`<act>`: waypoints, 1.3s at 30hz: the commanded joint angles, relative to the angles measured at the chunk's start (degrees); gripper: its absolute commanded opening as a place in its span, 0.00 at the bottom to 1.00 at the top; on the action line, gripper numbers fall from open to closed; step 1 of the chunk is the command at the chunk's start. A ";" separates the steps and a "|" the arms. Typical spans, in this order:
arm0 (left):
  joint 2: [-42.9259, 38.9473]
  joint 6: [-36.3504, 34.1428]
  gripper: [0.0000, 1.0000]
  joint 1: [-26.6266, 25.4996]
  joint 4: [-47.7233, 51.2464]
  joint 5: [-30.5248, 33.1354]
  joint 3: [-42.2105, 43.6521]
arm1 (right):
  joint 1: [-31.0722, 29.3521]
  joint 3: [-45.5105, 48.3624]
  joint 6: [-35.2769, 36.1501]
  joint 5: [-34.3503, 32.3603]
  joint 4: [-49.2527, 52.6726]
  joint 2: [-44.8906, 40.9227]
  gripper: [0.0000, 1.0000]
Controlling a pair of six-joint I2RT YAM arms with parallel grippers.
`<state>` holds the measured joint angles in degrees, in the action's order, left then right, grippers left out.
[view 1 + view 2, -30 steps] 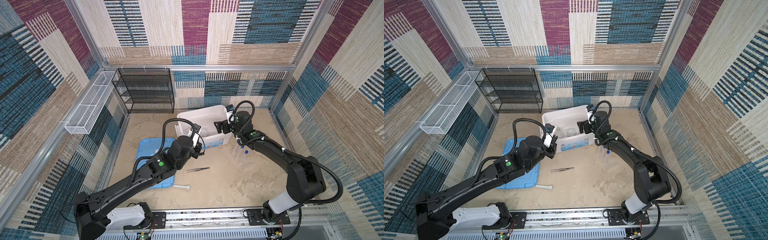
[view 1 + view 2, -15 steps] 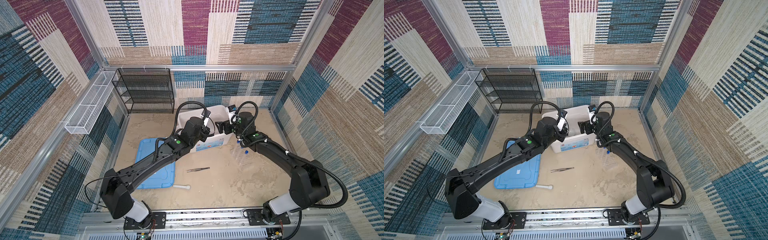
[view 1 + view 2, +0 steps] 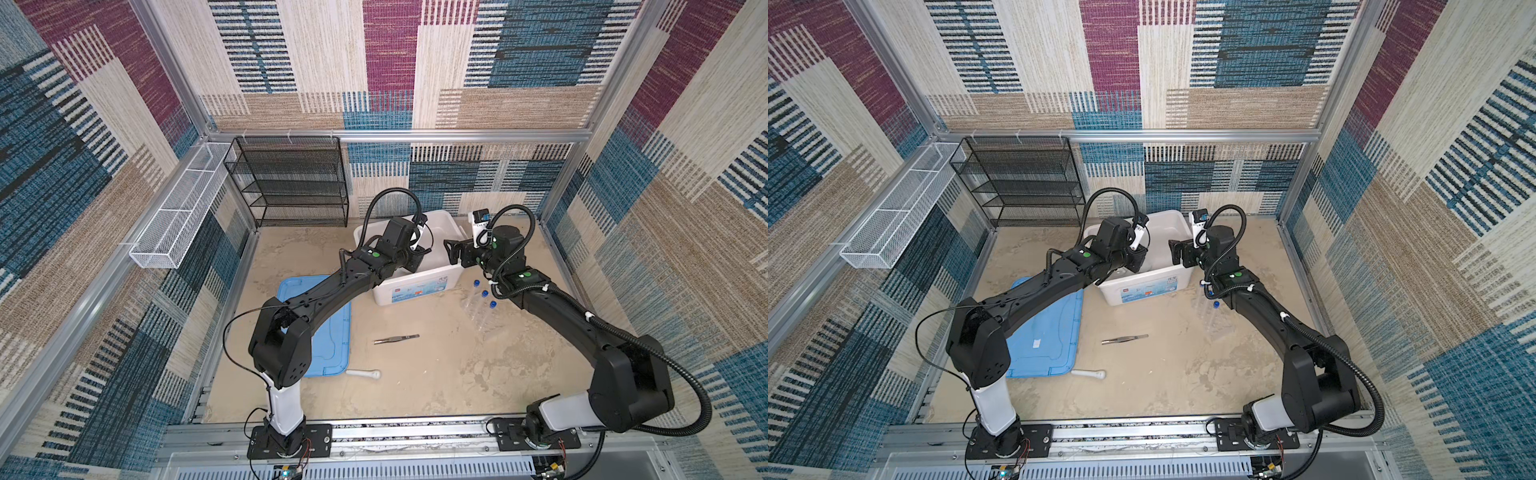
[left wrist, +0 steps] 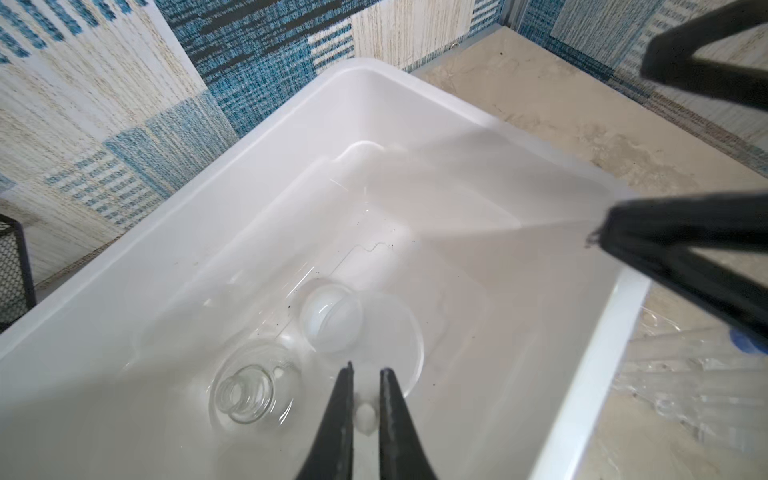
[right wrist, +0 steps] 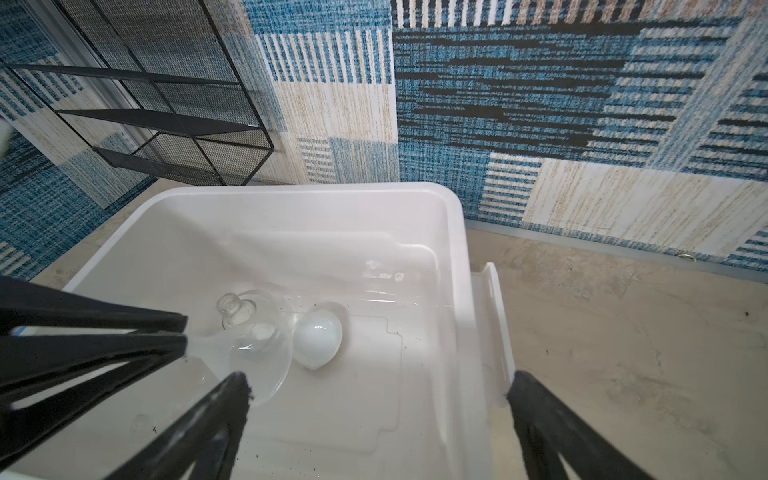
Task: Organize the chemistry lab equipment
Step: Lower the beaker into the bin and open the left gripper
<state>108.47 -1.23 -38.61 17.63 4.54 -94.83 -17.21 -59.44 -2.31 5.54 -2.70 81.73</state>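
1. The left end effector (image 4: 366,370) has its jaws clenched to a narrow slit with the stem of a clear funnel between them. It hangs inside the rim of the white bin (image 4: 208,232).
2. The right end effector (image 5: 378,384) has its jaws released to full spread and grasps nothing. One finger is over the bin interior and the other is outside the bin's end wall. Contact with that wall cannot be determined.
3. The glass flask (image 4: 245,395) and the small white bowl (image 4: 332,322) are clustered on the bin floor. The bowl and flask overlap the funnel outline.
4. The three blue-capped test tubes (image 3: 478,309) lie on the table (image 3: 436,374) just beside the bin, on the right arm's side.
5. In both top views the metal tweezers (image 3: 396,338) lie on the table in front of the bin, between the two arms.
6. The white pestle (image 3: 363,374) lies on the table just beside a front corner of the blue lid (image 3: 332,345).
7. The blue lid lies flat on the table, partly beneath the left arm.
8. The black wire rack (image 3: 291,183) stands against the back wall.
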 commanded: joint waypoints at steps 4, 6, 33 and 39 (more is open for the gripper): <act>7.21 -1.28 0.00 0.28 7.27 -3.13 -7.44 | 0.38 0.11 -0.55 0.70 -2.22 -0.27 0.99; 8.77 -1.31 0.00 0.51 8.11 -3.21 -8.59 | 0.44 0.12 -0.51 0.73 -2.20 -0.26 0.99; 19.20 -3.07 0.00 2.27 14.97 -5.90 -16.25 | 0.87 0.11 -0.73 1.14 -1.80 0.17 0.99; 20.45 -2.91 0.00 2.40 17.17 -7.00 -17.13 | 0.89 0.13 -0.81 1.27 -1.80 0.18 0.99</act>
<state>128.35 -3.60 -36.25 32.10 -1.69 -111.50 -16.36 -59.33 -2.52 6.04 -3.14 81.84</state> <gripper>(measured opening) 0.123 0.992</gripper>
